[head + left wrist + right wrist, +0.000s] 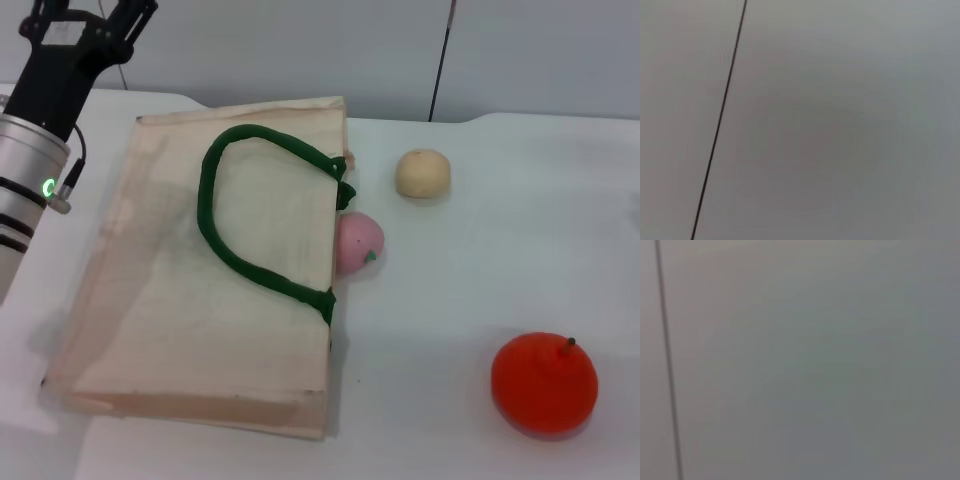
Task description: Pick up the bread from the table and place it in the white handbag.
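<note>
head view shows the white handbag [200, 300] lying flat on the surface [500, 250], its green handles [235, 250] looped on top. no striped bread shows anywhere, so i cannot tell where it is. near the bag's edge sit an orange fruit [544, 383], a tan bun [422, 173] and a pink ball [358, 243] touching the bag. the left hand [85, 15] is raised at the far left corner; it is open. the right hand is out of view. risk: grabbing the bun by mistake.

White table [480, 270]; plain grey wall [540, 50] behind, thin dark vertical seam [441, 60].
</note>
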You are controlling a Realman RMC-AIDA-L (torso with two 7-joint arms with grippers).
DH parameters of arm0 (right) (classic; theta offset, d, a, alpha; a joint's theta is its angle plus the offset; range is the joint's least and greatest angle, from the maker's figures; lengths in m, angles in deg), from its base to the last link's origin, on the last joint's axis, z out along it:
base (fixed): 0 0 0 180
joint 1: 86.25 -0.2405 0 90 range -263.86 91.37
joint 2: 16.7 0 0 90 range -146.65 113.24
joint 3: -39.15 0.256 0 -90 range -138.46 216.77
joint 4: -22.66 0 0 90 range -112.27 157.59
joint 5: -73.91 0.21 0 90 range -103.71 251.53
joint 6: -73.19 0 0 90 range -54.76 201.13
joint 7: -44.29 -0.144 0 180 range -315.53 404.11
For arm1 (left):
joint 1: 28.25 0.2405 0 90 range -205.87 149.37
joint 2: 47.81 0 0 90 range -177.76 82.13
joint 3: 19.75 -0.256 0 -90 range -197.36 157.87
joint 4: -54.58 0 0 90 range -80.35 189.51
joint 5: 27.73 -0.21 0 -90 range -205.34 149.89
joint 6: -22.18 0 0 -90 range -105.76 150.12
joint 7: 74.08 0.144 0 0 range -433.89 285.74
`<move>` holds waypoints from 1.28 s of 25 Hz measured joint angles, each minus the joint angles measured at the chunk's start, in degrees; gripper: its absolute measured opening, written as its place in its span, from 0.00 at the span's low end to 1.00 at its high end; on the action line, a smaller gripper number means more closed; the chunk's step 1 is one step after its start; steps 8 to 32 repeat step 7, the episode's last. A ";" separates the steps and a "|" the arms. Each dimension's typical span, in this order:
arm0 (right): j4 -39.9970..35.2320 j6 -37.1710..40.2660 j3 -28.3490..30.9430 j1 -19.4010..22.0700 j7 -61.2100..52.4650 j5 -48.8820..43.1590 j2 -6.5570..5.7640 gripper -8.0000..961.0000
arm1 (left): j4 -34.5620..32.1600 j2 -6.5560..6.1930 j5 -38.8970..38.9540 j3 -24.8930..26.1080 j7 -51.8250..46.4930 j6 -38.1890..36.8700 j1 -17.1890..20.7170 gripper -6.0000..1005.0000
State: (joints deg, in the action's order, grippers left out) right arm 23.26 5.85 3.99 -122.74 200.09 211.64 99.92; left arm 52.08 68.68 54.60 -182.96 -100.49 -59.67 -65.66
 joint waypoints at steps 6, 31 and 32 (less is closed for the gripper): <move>1.10 1.33 3.20 0.10 3.63 -0.03 0.00 0.93 | 0.29 -0.26 1.44 0.00 -4.13 5.39 -0.60 0.87; 1.17 1.24 3.20 0.15 3.62 -0.03 0.00 0.93 | 0.31 -0.26 1.46 0.00 -3.91 5.38 -0.60 0.87; 1.17 1.24 3.20 0.15 3.62 -0.03 0.00 0.93 | 0.31 -0.26 1.46 0.00 -3.91 5.38 -0.60 0.87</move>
